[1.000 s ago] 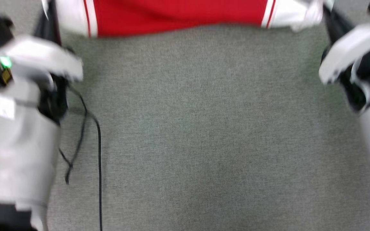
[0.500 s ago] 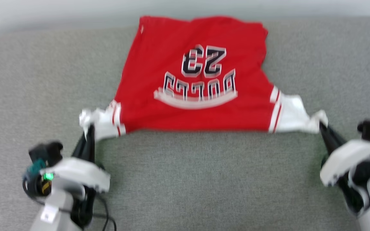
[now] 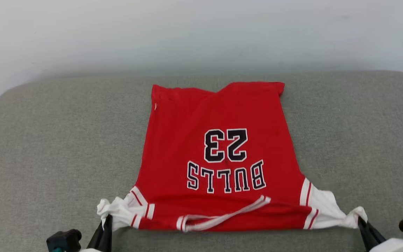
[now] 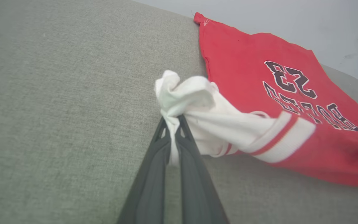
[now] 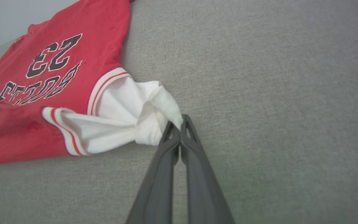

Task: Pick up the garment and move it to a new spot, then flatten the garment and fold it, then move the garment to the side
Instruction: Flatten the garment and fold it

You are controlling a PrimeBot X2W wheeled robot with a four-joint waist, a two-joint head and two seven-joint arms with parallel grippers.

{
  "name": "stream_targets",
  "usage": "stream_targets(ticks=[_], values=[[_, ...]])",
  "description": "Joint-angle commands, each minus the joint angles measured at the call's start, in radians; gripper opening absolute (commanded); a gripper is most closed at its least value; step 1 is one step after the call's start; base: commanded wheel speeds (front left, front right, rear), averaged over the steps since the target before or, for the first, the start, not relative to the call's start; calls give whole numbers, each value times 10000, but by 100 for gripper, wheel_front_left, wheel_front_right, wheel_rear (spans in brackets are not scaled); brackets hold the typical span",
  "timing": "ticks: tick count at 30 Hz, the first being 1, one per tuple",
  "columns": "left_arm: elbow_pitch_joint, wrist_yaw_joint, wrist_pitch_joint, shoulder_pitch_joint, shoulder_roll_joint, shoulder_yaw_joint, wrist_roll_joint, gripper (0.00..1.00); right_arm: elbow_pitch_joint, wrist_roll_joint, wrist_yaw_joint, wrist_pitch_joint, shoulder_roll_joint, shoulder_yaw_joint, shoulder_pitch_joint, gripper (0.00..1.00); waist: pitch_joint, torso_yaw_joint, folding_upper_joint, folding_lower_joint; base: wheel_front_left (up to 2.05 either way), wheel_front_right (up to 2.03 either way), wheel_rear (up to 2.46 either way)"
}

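Room: We face a pale, plain wall (image 3: 201, 35) that rises straight behind the work surface.
Surface: We work on a wide grey woven cushion (image 3: 47, 157). It is flat, with a soft, rounded far edge and rounded far corners.
Jersey: The jersey (image 3: 215, 112) lies print side up near the middle of the cushion. Its neck is toward us, so the 23 and the word BULLS read upside down. The red body lies mostly flat and narrows toward the wall.
Sleeves: We see the white left sleeve (image 3: 117, 210) and right sleeve (image 3: 327, 210) drawn outward to bunched points, each with red stripes at the shoulder seam.
Hem: The hem (image 3: 219, 87) runs slightly uneven and stops short of the cushion's far edge, with a band of bare fabric between.
Collar: The striped collar (image 3: 222, 217) lies rumpled along the jersey's near edge.
Left gripper: Our left gripper (image 4: 173, 121) is pinched tight on the bunched tip of the left sleeve, with white cloth squeezed between its fingers.
Right gripper: Our right gripper (image 5: 179, 123) is clamped the same way on the tip of the right sleeve.
Open room: We have broad bare cushion on both sides of the jersey, more on our left than on our right.
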Motion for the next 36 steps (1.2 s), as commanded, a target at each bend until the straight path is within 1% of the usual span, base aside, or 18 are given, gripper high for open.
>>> stream_targets(ticks=[1, 3, 4, 5, 6, 7, 12, 15, 17, 19, 22, 28, 31, 36], values=[[-150, 84, 35, 83, 43, 25, 12, 0, -160, -111, -14, 73, 60, -83, 185, 0, -46, 29, -1, 4, 0, 0, 0], [-495, 189, 140, 343, 83, -20, 52, 0, -493, -273, -14, 231, 231, -207, 526, 2, -49, 71, -1, 4, 0, 0, 0], [-670, 241, 180, 421, 102, -64, 108, 0, -628, -321, -14, 289, 300, -233, 632, 25, -26, 100, -1, 4, 0, 0, 0], [-813, 282, 231, 472, 165, -115, 187, 0, -731, -356, -14, 381, 361, -228, 723, 45, 2, 122, -1, 4, 0, 0, 0], [-992, 319, 265, 500, 154, -159, 205, 0, -829, -352, -14, 420, 402, -203, 778, 82, 43, 150, -1, 4, 0, 0, 0], [-1142, 331, 301, 502, 135, -190, 205, 0, -921, -344, -14, 373, 429, -156, 763, 100, 74, 175, -1, 4, 0, 0, 0], [-1697, 381, 518, 289, 201, -404, 368, 0, -1214, -206, -11, -144, 492, -119, 109, 100, 322, 344, -1, 4, 0, 0, 0], [-1989, 383, 540, 72, 224, -487, 469, 0, -1065, -136, -11, -551, 339, -406, -667, 100, 606, 481, -1, 4, 0, 0, 0], [-2182, 403, 561, -65, 214, -542, 546, 0, -809, -83, -11, -757, 167, -560, -1469, 100, 843, 567, -1, 4, 0, 0, 0], [-2361, 355, 552, -288, 187, -614, 588, 0, -475, 17, -11, -904, -147, -686, -2311, 100, 1150, 739, -1, 4, 0, 0, 0], [-2532, 254, 499, -678, 140, -787, 712, 0, 201, 206, -11, -697, -633, -865, -3558, 100, 1642, 1068, -1, 4, 0, 0, 0], [-2495, -20, 175, -1606, -180, -1161, 937, 0, 1679, 283, -11, 433, -1653, -851, -6183, 100, 2740, 1723, -1, 4, 0, 0, 0], [-2365, -174, -7, -2047, -399, -1342, 1007, 0, 2600, 170, -11, 1482, -2143, -687, -7468, 100, 3197, 2068, -1, 4, 0, 0, 0], [-2277, -400, -226, -2618, -697, -1546, 1132, 0, 3828, -4, -11, 3264, -2680, -371, -9260, 100, 3831, 2581, -1, 4, 0, 0, 0]])
